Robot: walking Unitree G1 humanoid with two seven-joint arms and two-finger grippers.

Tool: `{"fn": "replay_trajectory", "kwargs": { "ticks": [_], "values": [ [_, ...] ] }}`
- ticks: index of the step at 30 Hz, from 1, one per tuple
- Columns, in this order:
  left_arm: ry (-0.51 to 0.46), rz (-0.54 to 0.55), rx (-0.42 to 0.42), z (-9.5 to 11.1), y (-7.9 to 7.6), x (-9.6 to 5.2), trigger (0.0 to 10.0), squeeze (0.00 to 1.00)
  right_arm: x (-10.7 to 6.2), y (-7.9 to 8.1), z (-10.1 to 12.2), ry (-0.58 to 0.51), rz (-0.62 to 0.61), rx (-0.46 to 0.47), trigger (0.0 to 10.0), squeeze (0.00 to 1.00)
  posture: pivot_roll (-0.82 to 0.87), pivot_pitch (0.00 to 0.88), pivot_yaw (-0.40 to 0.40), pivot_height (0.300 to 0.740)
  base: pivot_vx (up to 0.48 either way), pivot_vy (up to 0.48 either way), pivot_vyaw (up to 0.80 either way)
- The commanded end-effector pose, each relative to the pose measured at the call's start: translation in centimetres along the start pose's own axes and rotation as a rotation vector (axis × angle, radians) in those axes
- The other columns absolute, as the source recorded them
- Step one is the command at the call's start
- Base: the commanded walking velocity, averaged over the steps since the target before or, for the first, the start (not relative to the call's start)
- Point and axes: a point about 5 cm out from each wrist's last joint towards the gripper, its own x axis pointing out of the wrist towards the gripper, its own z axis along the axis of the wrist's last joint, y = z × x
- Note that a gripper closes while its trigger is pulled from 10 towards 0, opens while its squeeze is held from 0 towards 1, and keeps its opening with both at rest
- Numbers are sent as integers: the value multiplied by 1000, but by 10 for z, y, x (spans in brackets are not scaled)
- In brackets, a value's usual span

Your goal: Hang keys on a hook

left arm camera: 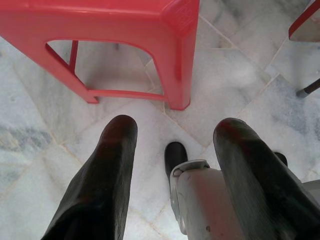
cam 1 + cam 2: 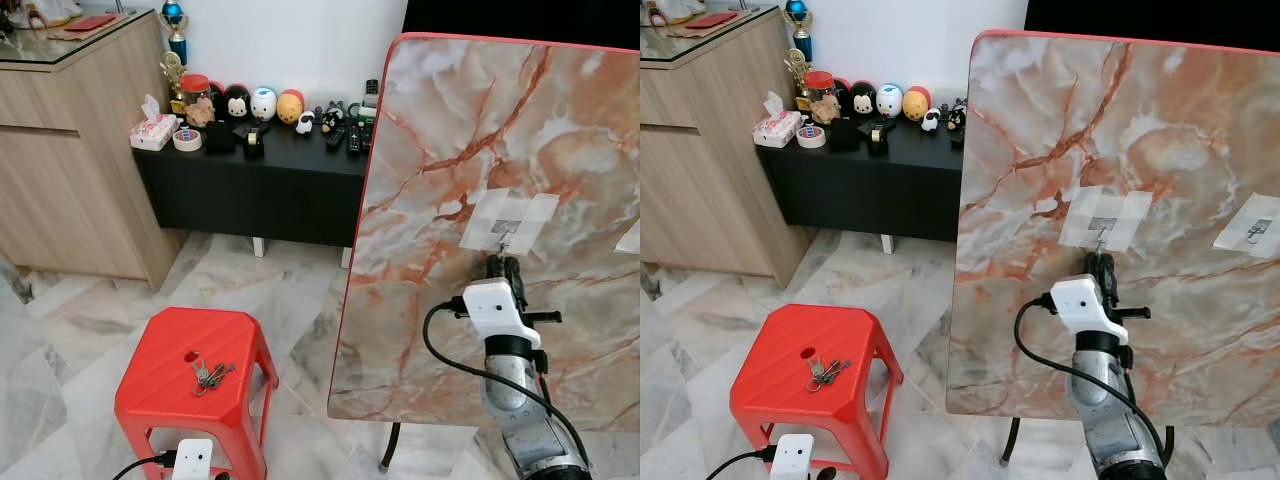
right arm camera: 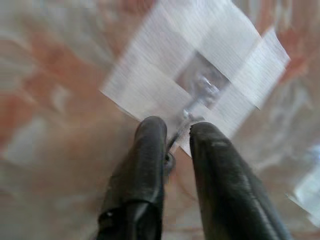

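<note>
A bunch of keys lies on top of a red plastic stool at the lower left. A small metal hook, held by white tape, sits on an upright marble board. My right gripper is raised to the board just under that hook. In the right wrist view its fingers are almost together, with keys between them on a thin metal ring that reaches up to the hook. My left gripper hangs open, low over the floor beside the stool.
A second taped hook is further right on the board. Behind stand a black low table with figurines and remotes and a wooden cabinet. The board's thin leg meets the marble floor.
</note>
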Motion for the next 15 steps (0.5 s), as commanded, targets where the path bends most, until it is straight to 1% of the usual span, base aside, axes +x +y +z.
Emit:
{"fn": "replay_trajectory", "kwargs": {
  "ticks": [1, 2, 3, 5, 6, 7, 8, 9, 12, 13, 15],
  "values": [
    [18, 3, -6, -5, -2, -1, 10000, 0, -1, 5, 2, -14, 48, 39, 10000, 1000, 22, 0, -100, 740, 0, 0, 0],
    [18, 3, -6, -5, -2, -1, 10000, 0, -1, 5, 2, -14, 48, 39, 10000, 1000, 22, 0, -100, 740, 0, 0, 0],
    [19, 2, -6, -5, -2, -1, 10000, 0, -4, 9, 2, -6, 85, 87, 10000, 1000, 22, 0, -100, 740, 0, 0, 0],
    [19, 2, -6, -5, -2, -1, 10000, 0, -4, 11, 2, -3, 96, 101, 10000, 1000, 22, 0, -100, 740, 0, 0, 0],
    [19, 2, -6, -5, -3, -1, 10000, 0, -7, 17, -1, 24, 156, 169, 10000, 1000, 22, 0, -100, 740, 0, 0, 0],
    [19, 1, -6, -5, -3, -1, 10000, 0, -9, 19, -3, 39, 183, 191, 10000, 737, 22, 0, -100, 740, 0, 0, 0],
    [19, 1, -6, -5, -3, -1, 10000, 0, -10, 23, -6, 60, 214, 207, 10000, 275, 20, 0, -100, 740, 0, 0, 0],
    [19, 1, -5, -5, -3, -1, 10000, 0, -14, 27, -13, 109, 253, 227, 10000, 0, 20, 0, -100, 740, 0, 0, 0],
    [19, 1, -6, -5, -3, -1, 10000, 0, -20, 32, -26, 193, 290, 263, 10000, 0, 20, 0, -100, 740, 0, 0, 0],
    [19, 1, -6, -5, -3, -1, 10000, 0, -28, 36, -40, 293, 315, 308, 10000, 0, 20, 0, -99, 740, 0, 0, 0],
    [18, 2, -6, -5, -3, -1, 10000, 0, -32, 39, -48, 355, 335, 344, 10000, 0, 20, 0, -99, 740, 0, 0, 0]
  ]
}}
